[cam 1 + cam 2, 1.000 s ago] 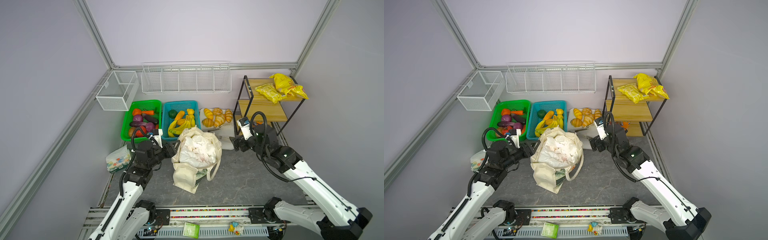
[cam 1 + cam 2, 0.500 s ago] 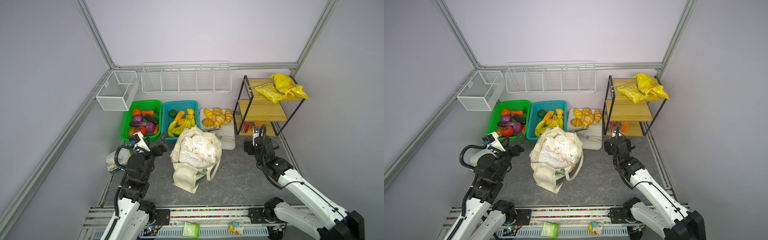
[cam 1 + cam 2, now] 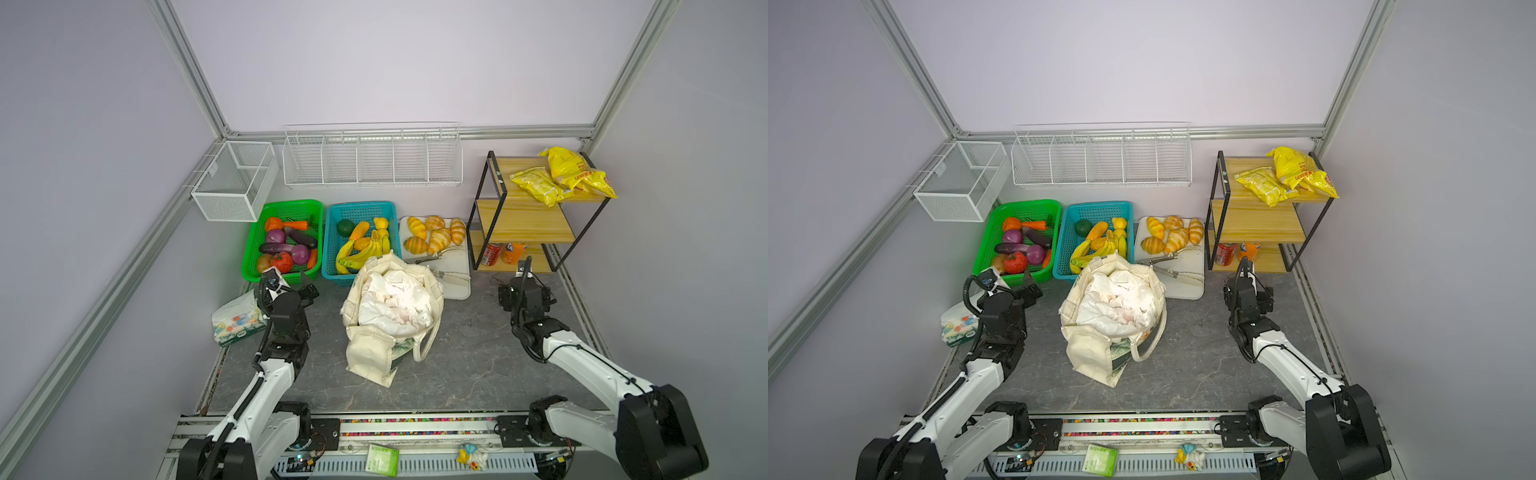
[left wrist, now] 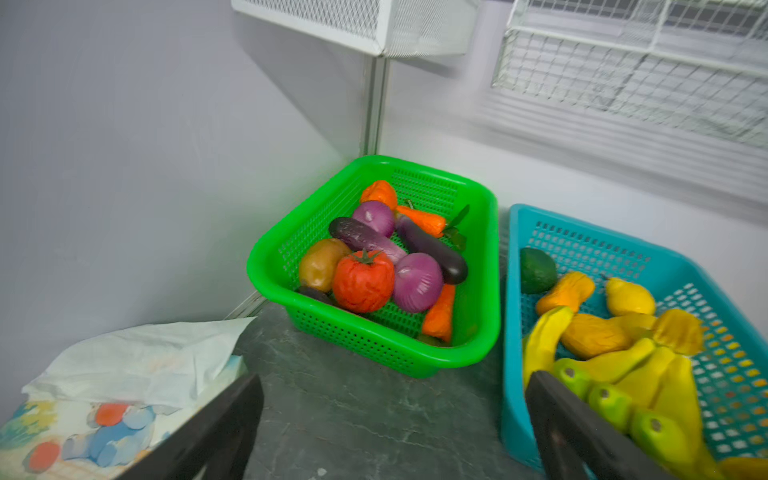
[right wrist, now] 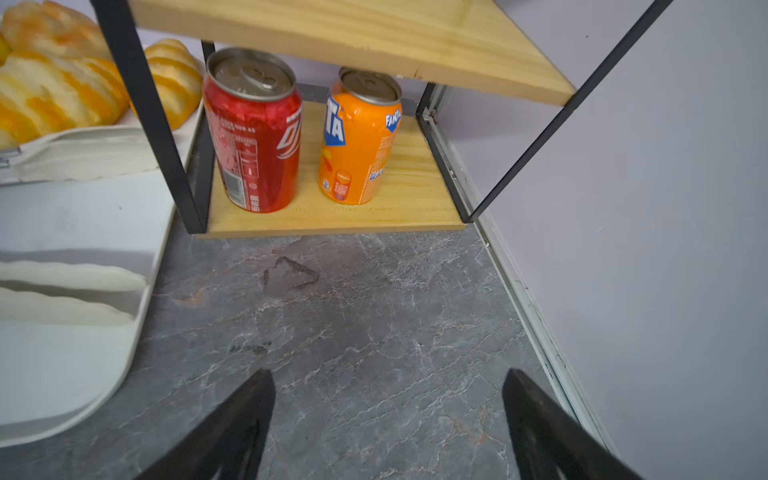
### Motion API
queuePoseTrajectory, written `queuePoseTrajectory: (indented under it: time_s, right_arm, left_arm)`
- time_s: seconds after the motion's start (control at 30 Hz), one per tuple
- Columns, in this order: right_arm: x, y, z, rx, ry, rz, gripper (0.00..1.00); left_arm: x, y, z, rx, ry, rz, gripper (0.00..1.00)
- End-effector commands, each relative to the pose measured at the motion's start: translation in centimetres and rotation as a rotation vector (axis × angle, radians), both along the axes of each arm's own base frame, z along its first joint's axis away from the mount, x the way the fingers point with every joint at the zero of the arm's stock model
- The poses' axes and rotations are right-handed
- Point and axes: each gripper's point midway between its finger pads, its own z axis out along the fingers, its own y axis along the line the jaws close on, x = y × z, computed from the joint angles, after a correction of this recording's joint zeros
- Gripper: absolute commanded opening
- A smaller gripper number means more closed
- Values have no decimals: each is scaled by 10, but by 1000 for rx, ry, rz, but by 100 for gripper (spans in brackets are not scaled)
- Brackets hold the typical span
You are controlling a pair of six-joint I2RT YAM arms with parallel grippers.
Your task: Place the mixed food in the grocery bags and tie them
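A cream canvas tote (image 3: 370, 357) (image 3: 1092, 353) stands in the middle of the table, and a white plastic carrier bag (image 3: 395, 303) (image 3: 1117, 303) bulges out of its mouth, hiding what is inside. Orange and yellow toy fruits (image 3: 365, 245) (image 4: 594, 332) lie in the blue basket (image 3: 331, 241) behind the tote. My left gripper (image 3: 305, 289) (image 4: 392, 378) is open and empty, left of the tote, in front of the green basket. My right gripper (image 3: 523, 286) (image 5: 388, 374) is open and empty over bare table, right of the tote, facing the shelf's lowest level.
A green basket (image 3: 253, 249) of toy vegetables is at back left. A small printed white bag (image 3: 235, 320) lies by my left arm. A white tray (image 3: 457, 286) holds croissants and tongs. The wooden shelf (image 3: 519, 220) carries yellow packets (image 3: 561, 178) and two cans (image 5: 253, 129). A green packet (image 3: 382, 459) lies on the front rail.
Both grippers have drawn away from the tote's rim, the left one leftward and the right one rightward toward the shelf. The left jaws have opened wide. The tote has stayed put.
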Motion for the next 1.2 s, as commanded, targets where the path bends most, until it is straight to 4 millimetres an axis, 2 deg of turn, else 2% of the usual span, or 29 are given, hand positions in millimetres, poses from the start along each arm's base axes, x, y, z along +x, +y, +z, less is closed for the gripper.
queuePoseTrajectory:
  time_s: [0.0, 0.1, 0.13, 0.27, 0.43, 0.63, 0.8, 0.9, 0.97, 1.03, 1.1, 1.17]
  right_arm:
    - [13, 6, -1, 26, -76, 67, 89]
    - [13, -1, -15, 43, -83, 63, 89]
    - [13, -11, -17, 51, -97, 36, 89]
    - [19, -14, -27, 96, -113, 40, 89]
    - [21, -10, -24, 117, -147, 70, 89]
    - [25, -7, -19, 107, -196, 93, 89]
    - [29, -7, -18, 76, -212, 105, 89]
    - [36, -6, -27, 59, -230, 126, 89]
    - [41, -4, -31, 55, -226, 141, 89]
    - [43, -7, -36, 111, -184, 146, 89]
    - [44, -17, -45, 148, -208, 124, 89]
    - [46, -18, -48, 148, -199, 120, 89]
  left_arm:
    - [8, 3, 1, 37, -62, -9, 99]
    - [11, -3, -13, 41, -60, -48, 99]
    - [13, -7, -16, 35, -65, -68, 99]
    - [22, -14, -18, 47, -6, -110, 99]
    - [17, -15, -22, 56, 17, -118, 100]
    - [18, -24, -48, 64, 70, -183, 100]
    - [28, -17, -51, 134, 41, -142, 99]
    - [28, -9, -63, 116, 43, -89, 99]
    - [34, -11, -75, 119, 46, -100, 99]
    - [43, -17, -76, 157, 20, -133, 99]
    - [52, -18, -83, 122, 143, -144, 99]
    - [63, -22, -86, 139, 155, -176, 99]
